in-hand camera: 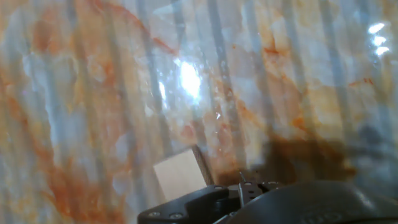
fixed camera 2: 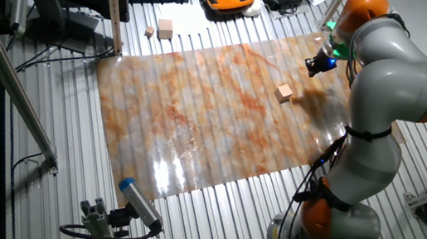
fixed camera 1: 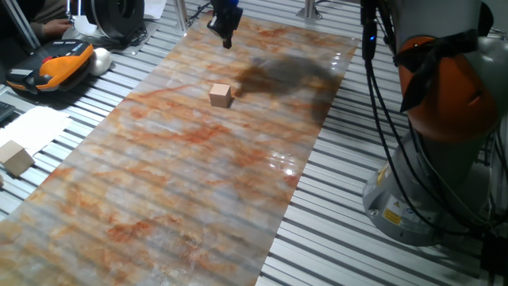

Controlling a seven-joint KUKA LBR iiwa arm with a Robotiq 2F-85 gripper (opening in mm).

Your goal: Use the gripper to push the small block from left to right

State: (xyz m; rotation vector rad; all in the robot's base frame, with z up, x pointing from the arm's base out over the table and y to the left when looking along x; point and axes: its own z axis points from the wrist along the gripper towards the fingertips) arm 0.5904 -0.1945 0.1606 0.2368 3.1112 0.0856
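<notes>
The small block sat on the marbled mat, upper centre of one fixed view and right of centre in the other. The gripper hung above the mat's far edge, near the block but apart from it, holding nothing (whether its fingers were parted could not be told). The approach step appeared to be in hand; the next move would call for lowering beside the block and sweeping across. No containers were visible; a larger block lay off the mat.
</notes>
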